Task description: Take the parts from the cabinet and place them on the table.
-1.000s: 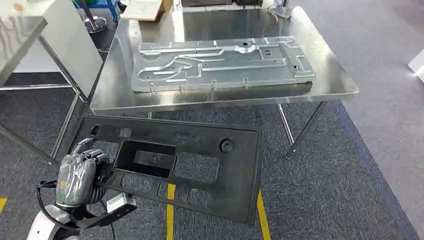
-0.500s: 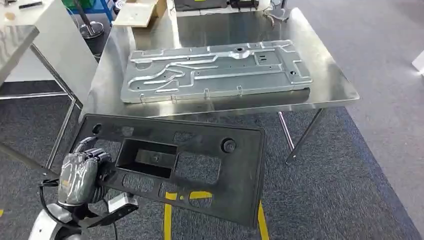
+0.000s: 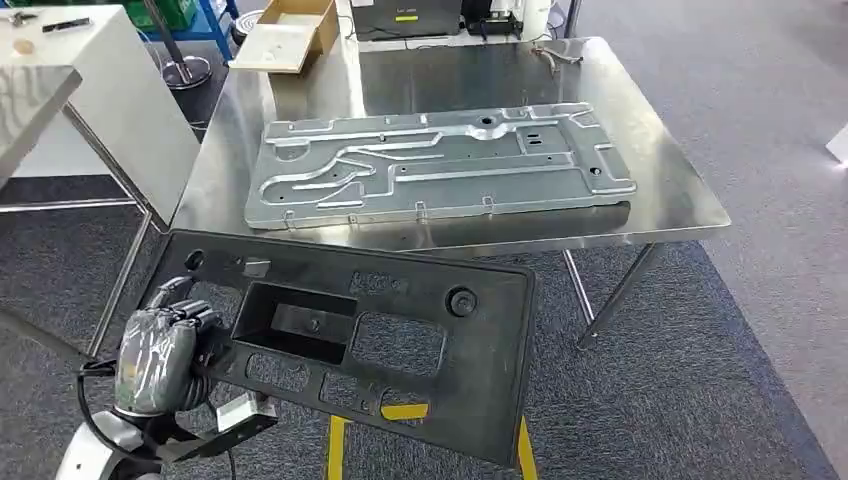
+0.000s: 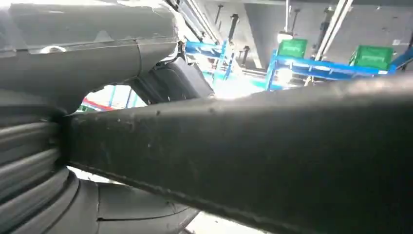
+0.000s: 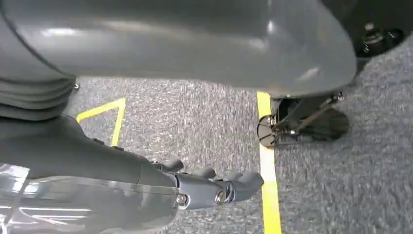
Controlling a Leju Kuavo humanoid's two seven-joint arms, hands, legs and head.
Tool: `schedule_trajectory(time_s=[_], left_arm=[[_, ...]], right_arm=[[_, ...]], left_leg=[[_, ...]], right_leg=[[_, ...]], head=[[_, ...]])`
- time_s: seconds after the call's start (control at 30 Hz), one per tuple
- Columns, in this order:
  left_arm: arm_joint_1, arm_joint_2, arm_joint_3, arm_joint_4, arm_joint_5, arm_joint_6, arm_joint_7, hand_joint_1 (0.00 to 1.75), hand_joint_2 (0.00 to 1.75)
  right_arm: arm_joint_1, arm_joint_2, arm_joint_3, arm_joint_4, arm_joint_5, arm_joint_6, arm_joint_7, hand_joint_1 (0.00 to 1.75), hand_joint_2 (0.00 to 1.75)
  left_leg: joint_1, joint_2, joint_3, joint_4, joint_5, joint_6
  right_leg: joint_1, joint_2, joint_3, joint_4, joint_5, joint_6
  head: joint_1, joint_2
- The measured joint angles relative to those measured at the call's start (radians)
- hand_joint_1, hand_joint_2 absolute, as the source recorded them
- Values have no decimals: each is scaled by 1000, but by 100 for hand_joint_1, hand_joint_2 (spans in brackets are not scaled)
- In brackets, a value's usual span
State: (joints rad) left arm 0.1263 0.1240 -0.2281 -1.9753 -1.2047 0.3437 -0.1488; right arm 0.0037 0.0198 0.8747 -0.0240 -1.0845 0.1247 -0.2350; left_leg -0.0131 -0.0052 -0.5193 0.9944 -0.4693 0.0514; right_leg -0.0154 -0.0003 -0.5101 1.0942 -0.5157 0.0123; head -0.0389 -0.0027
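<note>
below the near edge of the steel table [image 3: 690,190], the black plastic panel [image 3: 400,340] hangs flat over the carpet, slightly tilted, with its long side toward the table. my left hand [image 3: 160,350] grips it at its left end, fingers wrapped over the rim (in the left wrist view the panel's dark edge [image 4: 272,146] runs right across my thumb). a stamped silver metal plate [image 3: 440,165] lies flat on the table. my right hand [image 5: 214,187] hangs over grey carpet and a yellow floor line [image 5: 268,165], fingers loosely extended and holding nothing.
</note>
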Motion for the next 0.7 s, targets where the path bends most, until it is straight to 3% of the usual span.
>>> schedule_trajectory(time_s=[0.07, 0.1, 0.13, 0.17, 0.2, 0.27, 0.3, 0.33, 0.37, 0.4, 0.47, 0.5, 0.53, 0.63, 0.67, 0.7], left_arm=[[-2, 0, -11, -5, -8, 0, -5, 175, 175], [-1, 0, -17, -7, -10, 0, -5, 175, 175], [-1, 0, -24, -8, -11, 0, -6, 175, 175], [3, 0, -29, -8, -13, 0, -6, 175, 175], [5, 0, -32, -8, -14, 0, -6, 175, 175], [5, 1, -39, -8, -22, 0, -5, 175, 175], [4, 2, -46, -10, -31, 0, 2, 175, 175], [0, 2, -50, -10, -37, 2, 9, 175, 175], [-3, 3, -51, -10, -49, 5, 14, 175, 175], [-8, 3, -53, -11, -63, 6, 19, 175, 175], [-14, 6, -61, -11, -87, 18, 30, 175, 175], [-16, 8, -65, -11, -95, 21, 35, 175, 175], [-23, 10, -67, -11, -99, 25, 38, 175, 175], [-26, 15, -73, -10, -105, 30, 46, 175, 175], [-26, 16, -75, -10, -106, 31, 47, 175, 175], [-26, 16, -76, -8, -108, 31, 47, 175, 175]], right_arm=[[-5, 2, 1, 0, -1, 0, 0, 0, 0], [-5, 6, 2, 0, -1, 0, 0, 0, 0], [-5, 10, 2, 0, -1, 0, 0, 0, 0], [-4, 12, 3, 0, -1, -2, 0, 0, 0], [-2, 14, 3, 0, -1, -3, 0, 0, 0], [2, 16, 5, 0, -1, -3, 0, 0, 0], [7, 16, 8, 0, -1, -3, 0, 0, 0], [5, 16, 10, 0, -2, -3, -1, 0, 0], [2, 16, 11, 0, -3, -3, -1, 0, 0], [3, 16, 13, 0, -3, -3, -2, 0, 0], [5, 16, 18, 0, -5, -3, -2, 0, 0], [5, 14, 19, 0, -7, -3, -2, 0, 0], [5, 11, 20, 0, -8, -3, -2, 0, 0], [5, 2, 26, 0, -12, -3, -3, 0, 0], [5, 2, 28, 0, -13, -3, -3, 0, 0], [6, 2, 30, 0, -14, -3, -3, 0, 0]], left_leg=[[1, 3, 7, 0, -4, 4], [1, 3, 9, 0, -9, 2], [1, 3, 10, 1, -12, 1], [2, 1, 14, 1, -16, -2], [5, -1, 21, 2, -22, -6], [11, -2, 44, 6, -37, -21], [12, 0, 44, 7, -47, -30], [9, -1, 48, 17, -52, -37], [8, -1, 40, 12, -56, -45], [8, 0, 47, 14, -60, -51], [9, -1, 53, 26, -64, -60], [13, 2, 43, 59, -63, -66], [14, 3, 9, 114, -66, -69], [16, 2, -131, 294, -140, -78], [16, 2, -160, 310, -152, -76], [16, 2, -170, 290, -141, -71]], right_leg=[[-3, 0, -61, 101, -71, 9], [-4, 0, -107, 169, -111, 14], [-5, 0, -138, 210, -129, 13], [-7, 0, -156, 219, -121, 14], [-11, 0, -151, 184, -82, 19], [-18, 0, -97, 26, 38, 34], [-20, 1, -75, -30, 62, 34], [-11, -1, -88, -47, 17, 23], [-10, -3, -86, -38, 17, 6], [-10, -2, -84, -41, 39, -3], [-13, 1, -68, -44, 30, -18], [-12, 0, -60, -48, 26, -23], [-12, -1, -53, -50, 21, -29], [-7, 1, -35, -53, 2, -35], [-5, 3, -25, -53, -7, -36], [-3, 4, -12, -53, -16, -35]], head=[[0, 0], [0, 0], [0, 0], [0, 0], [0, 0], [0, 0], [0, 0], [0, 0], [-1, 0], [0, 0], [0, 0], [0, 0], [0, 0], [0, 0], [0, 0], [0, 0]])
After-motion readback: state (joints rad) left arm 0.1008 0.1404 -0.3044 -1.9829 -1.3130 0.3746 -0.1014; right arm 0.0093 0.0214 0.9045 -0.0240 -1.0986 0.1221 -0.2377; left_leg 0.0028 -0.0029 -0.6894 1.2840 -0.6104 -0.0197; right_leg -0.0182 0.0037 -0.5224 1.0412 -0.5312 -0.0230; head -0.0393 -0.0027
